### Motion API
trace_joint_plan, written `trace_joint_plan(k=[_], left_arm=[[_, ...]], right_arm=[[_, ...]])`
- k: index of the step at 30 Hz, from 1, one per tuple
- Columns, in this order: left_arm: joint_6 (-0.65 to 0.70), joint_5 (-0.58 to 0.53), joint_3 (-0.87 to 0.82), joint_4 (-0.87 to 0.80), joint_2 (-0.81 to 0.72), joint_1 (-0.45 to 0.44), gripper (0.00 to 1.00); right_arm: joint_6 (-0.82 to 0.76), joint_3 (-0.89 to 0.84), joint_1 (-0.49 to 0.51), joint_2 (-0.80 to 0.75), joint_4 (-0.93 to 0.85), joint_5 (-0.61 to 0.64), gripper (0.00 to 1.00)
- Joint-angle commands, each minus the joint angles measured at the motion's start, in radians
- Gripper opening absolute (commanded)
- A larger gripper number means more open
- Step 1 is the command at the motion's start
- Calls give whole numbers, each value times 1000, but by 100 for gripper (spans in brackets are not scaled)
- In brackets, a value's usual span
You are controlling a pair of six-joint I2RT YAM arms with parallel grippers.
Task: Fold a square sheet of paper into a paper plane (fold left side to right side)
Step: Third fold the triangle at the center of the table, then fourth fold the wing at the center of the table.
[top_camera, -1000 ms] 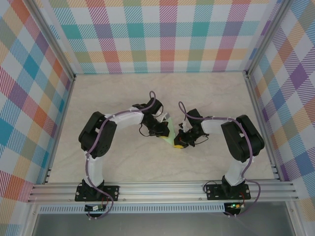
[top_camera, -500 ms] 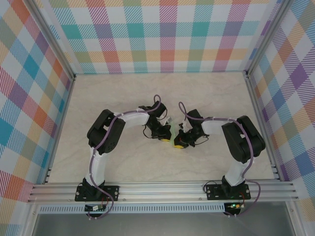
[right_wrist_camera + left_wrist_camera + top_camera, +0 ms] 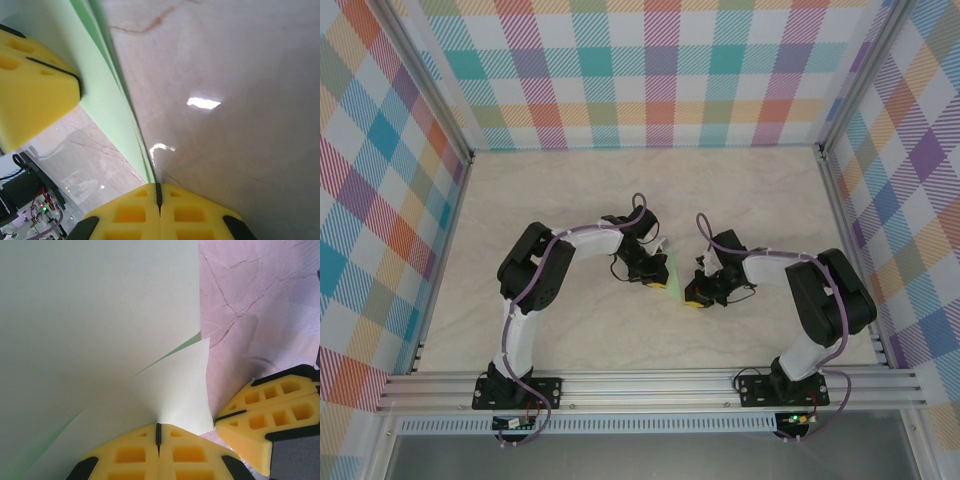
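right fingers (image 3: 696,297) rightward; marbled table (image 3: 550,190), plaid walls (image 3: 660,70)

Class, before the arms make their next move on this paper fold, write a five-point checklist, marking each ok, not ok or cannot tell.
1. Left gripper shut: ok.
2. Right gripper shut: ok.
3. Folded paper sits between both grippers: ok.
4. Grippers apart from each other: ok.
5. Folded paper actually pinched by either gripper: cannot tell.
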Motion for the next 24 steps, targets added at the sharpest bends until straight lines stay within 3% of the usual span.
trace_joint_plan(k=[1, 5, 11, 14, 19, 24], left_arm=[[9, -73, -12, -7, 19, 29, 5], [-3, -19, 4, -2, -52, 31, 16], [-37, 36, -7, 20, -215, 75, 35], [-48, 8, -56, 20, -289, 120, 46], [-102, -29, -180, 58, -353, 192, 55], [-183, -5, -239, 162, -329, 203, 60]], right_arm=[[-27, -39, -18, -13, -173, 106, 0], [-59, -15, -18, -138, -163, 119, 1], [-170, 80, -16, -250, -204, 194, 34], [-206, 139, -5, -215, -190, 207, 48], [-227, 256, 36, -93, -139, 216, 62], [-224, 354, 61, 56, -130, 261, 64]])
